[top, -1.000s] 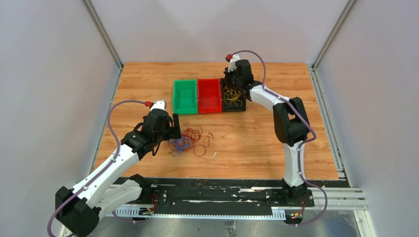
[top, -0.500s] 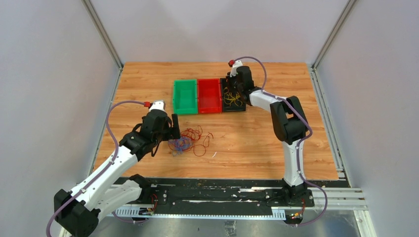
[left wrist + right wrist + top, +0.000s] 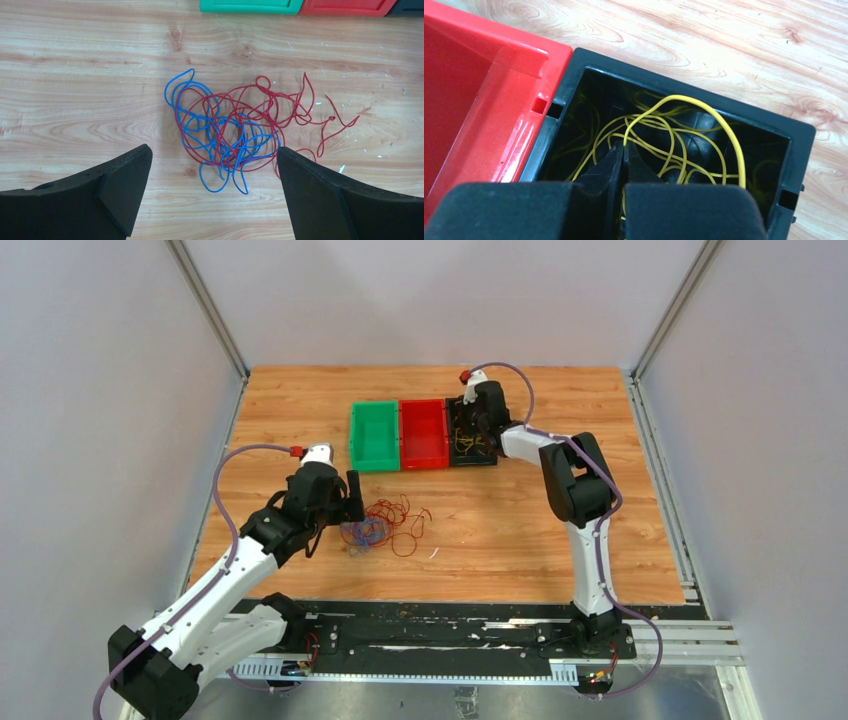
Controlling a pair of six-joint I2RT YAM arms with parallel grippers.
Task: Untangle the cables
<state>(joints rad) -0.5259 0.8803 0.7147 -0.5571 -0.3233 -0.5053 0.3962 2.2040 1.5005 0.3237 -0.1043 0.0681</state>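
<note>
Inside black bin [image 3: 624, 73], right pincer [image 3: 624, 150] clamps yellow cable [image 3: 672, 97].

Left gripper [image 3: 212, 150] agape, right gripper [image 3: 624, 152] clamped closed.

Lab robot cell: plain panel walls [image 3: 100, 390], aluminium posts [image 3: 205, 305], wooden tabletop [image 3: 500, 530].

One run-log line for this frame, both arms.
left end effector: open, above red-blue tangle on table | right end effector: shut on yellow cable in black bin
</note>
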